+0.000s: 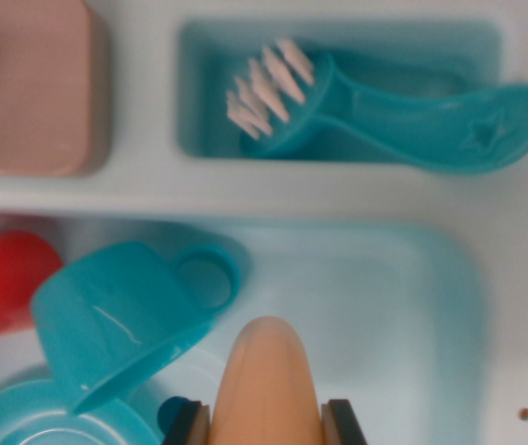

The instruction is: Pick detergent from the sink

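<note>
The detergent (266, 375) is a peach-orange bottle with a rounded top, standing at the bottom centre of the wrist view over the pale blue sink basin (384, 306). My gripper (264, 425) is shut on it. One dark pad (188, 425) presses its left flank and the other pad (343, 423) its right flank. The bottle's lower part is cut off by the frame edge, so I cannot tell whether it rests on the basin floor or hangs above it.
A teal cup (125, 315) lies tilted on its side just left of the bottle, over a teal plate (32, 417). A red cup (0, 278) sits at the far left. A teal brush (375, 102) fills the upper compartment. A pink block (28, 83) is at top left.
</note>
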You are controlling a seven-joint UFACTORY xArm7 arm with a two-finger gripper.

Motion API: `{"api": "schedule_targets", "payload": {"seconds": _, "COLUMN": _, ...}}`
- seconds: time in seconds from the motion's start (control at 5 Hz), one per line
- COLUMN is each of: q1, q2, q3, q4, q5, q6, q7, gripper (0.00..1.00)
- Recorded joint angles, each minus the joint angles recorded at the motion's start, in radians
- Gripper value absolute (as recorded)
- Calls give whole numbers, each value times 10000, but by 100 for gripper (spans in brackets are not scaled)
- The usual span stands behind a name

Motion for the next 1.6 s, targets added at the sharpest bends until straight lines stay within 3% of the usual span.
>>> {"api": "schedule_targets", "payload": {"seconds": 0.2, "q1": 4, "q2": -141, "q3": -4, "q4": 271, "q5": -42, "q6": 409, "q7": 43, "gripper": 100}}
{"api": "schedule_targets", "payload": {"seconds": 0.4, "q1": 4, "q2": -141, "q3": -4, "q4": 271, "q5": -42, "q6": 409, "q7": 43, "gripper": 100}}
{"api": "schedule_targets", "payload": {"seconds": 0.6, "q1": 7, "q2": -286, "q3": -9, "q4": 552, "q5": -86, "q6": 831, "q7": 88, "gripper": 100}}
{"api": "schedule_targets", "payload": {"seconds": 0.8, "q1": 7, "q2": -286, "q3": -9, "q4": 552, "q5": -86, "q6": 831, "q7": 88, "gripper": 100}}
{"api": "schedule_targets", "payload": {"seconds": 1.0, "q1": 11, "q2": -445, "q3": -14, "q4": 857, "q5": -133, "q6": 1291, "q7": 137, "gripper": 100}}
{"api": "schedule_targets", "payload": {"seconds": 1.2, "q1": 11, "q2": -445, "q3": -14, "q4": 857, "q5": -133, "q6": 1291, "q7": 137, "gripper": 100}}
{"api": "schedule_targets", "payload": {"seconds": 1.4, "q1": 15, "q2": -608, "q3": -19, "q4": 1171, "q5": -182, "q6": 1764, "q7": 187, "gripper": 100}}
{"api": "schedule_targets", "payload": {"seconds": 1.6, "q1": 15, "q2": -608, "q3": -19, "q4": 1171, "q5": -182, "q6": 1764, "q7": 187, "gripper": 100}}
